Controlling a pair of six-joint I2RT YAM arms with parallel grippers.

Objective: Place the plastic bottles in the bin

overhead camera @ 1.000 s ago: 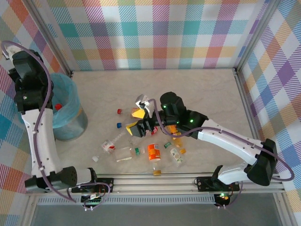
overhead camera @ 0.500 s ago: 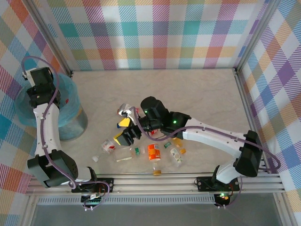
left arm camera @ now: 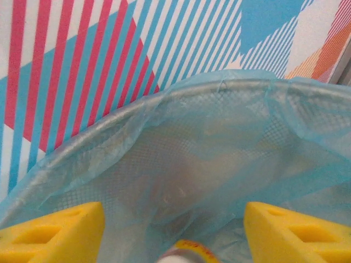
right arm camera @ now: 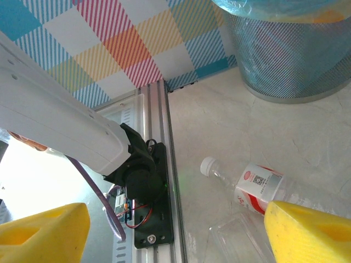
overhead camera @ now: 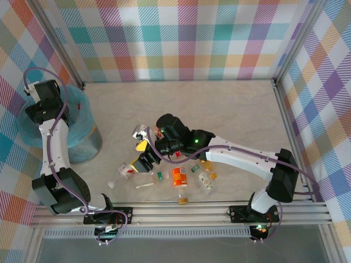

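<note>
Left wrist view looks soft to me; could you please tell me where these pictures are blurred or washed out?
Left wrist: the bottle at the bottom edge is smeared, the bin liner fairly crisp. Right wrist: lower left corner blown out white, the labelled bottle sharp. Top external: even light, sharp.

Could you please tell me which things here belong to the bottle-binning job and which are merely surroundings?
Belong to the job:
- bin
- orange bottle
- red-labelled clear bottle
- small green-capped bottle
- blurred item, apparently a bottle, over the bin liner

Just surroundings:
- checked walls
- marbled tabletop
- aluminium rail
</note>
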